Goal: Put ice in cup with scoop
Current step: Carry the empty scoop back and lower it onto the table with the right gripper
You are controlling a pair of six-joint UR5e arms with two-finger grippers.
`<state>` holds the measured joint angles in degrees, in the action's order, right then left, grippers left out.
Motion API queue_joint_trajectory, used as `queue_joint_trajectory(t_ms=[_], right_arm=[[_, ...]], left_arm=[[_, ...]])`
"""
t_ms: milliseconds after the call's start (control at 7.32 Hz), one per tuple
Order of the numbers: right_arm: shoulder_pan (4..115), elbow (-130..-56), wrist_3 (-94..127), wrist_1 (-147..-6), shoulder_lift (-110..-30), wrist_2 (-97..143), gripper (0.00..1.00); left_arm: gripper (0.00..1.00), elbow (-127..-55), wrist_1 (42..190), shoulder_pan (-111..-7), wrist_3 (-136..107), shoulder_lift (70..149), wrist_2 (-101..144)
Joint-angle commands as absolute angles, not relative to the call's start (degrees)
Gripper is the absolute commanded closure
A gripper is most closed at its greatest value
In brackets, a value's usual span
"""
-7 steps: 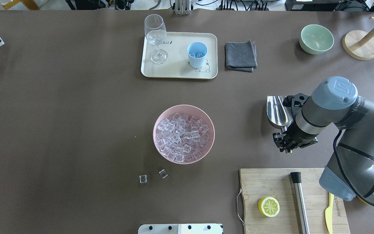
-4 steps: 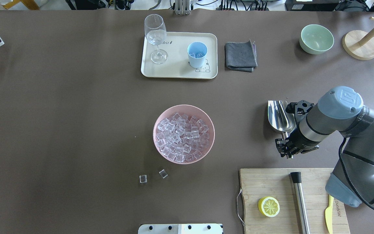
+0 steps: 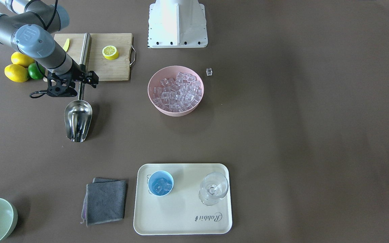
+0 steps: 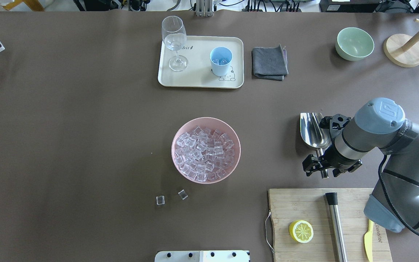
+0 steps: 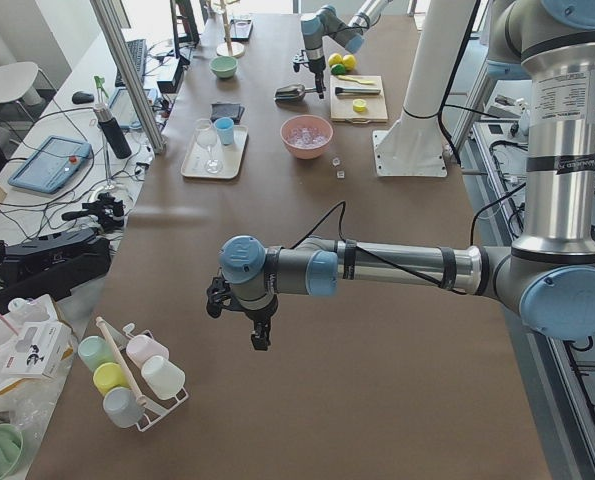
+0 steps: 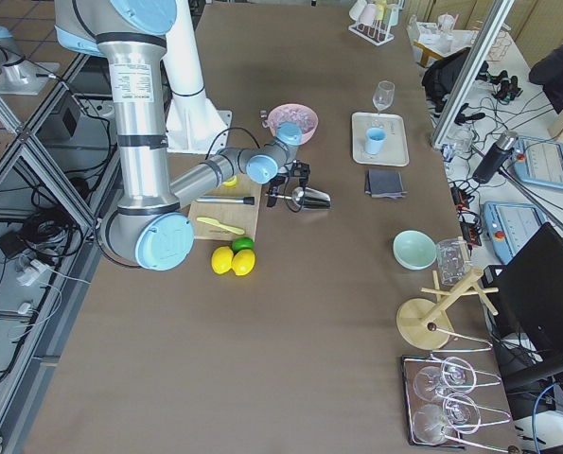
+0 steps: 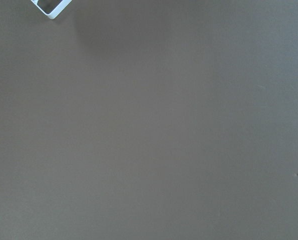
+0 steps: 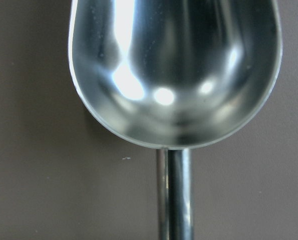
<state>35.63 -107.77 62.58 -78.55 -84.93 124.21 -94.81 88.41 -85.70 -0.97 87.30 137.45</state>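
The steel scoop (image 4: pixel 313 131) lies on the table at the right, trough empty in the right wrist view (image 8: pixel 174 70). My right gripper (image 4: pixel 324 170) is open, its jaws spread on either side of the scoop's thin handle near its end; it also shows in the front view (image 3: pixel 76 87). The light-blue cup (image 4: pixel 220 60) stands on the cream tray (image 4: pixel 198 82) with a few ice cubes inside (image 3: pixel 160 185). A pink bowl (image 4: pixel 175 145) at table centre is full of ice (image 4: pixel 204 149). My left gripper (image 5: pixel 259 335) hovers over bare table far off; I cannot tell its state.
Two loose ice cubes (image 4: pixel 160 199) lie in front of the pink bowl. A wine glass (image 4: pixel 175 40) shares the tray. A grey cloth (image 4: pixel 269 62) and green bowl (image 4: pixel 354 43) lie beyond. A cutting board (image 4: pixel 293 203) with lemon half, steel cylinder (image 4: pixel 335 222) and yellow knife sits near the right arm.
My right arm moved the scoop back toward the robot and down. Its jaws have then spread apart around the handle.
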Motion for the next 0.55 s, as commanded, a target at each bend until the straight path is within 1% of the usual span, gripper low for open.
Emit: queue_joint_trajectory(t_ms=[0,273,410], right_arm=[[36.1,-109.9,62.3,-78.6,-85.8,124.0,0.00],[39.5,-113.4,60.2,-78.9,-87.4,123.5,0.00],[42.9,-114.9,53.6,-79.6,-89.4,124.0,0.00]], left_arm=[[0.02,-94.7,88.4,-85.7,-1.0,87.3,137.4],[0.02,-94.7,88.4,-85.7,-1.0,87.3,137.4],[0.02,-94.6,88.4,-85.7,-1.0,87.3,137.4]])
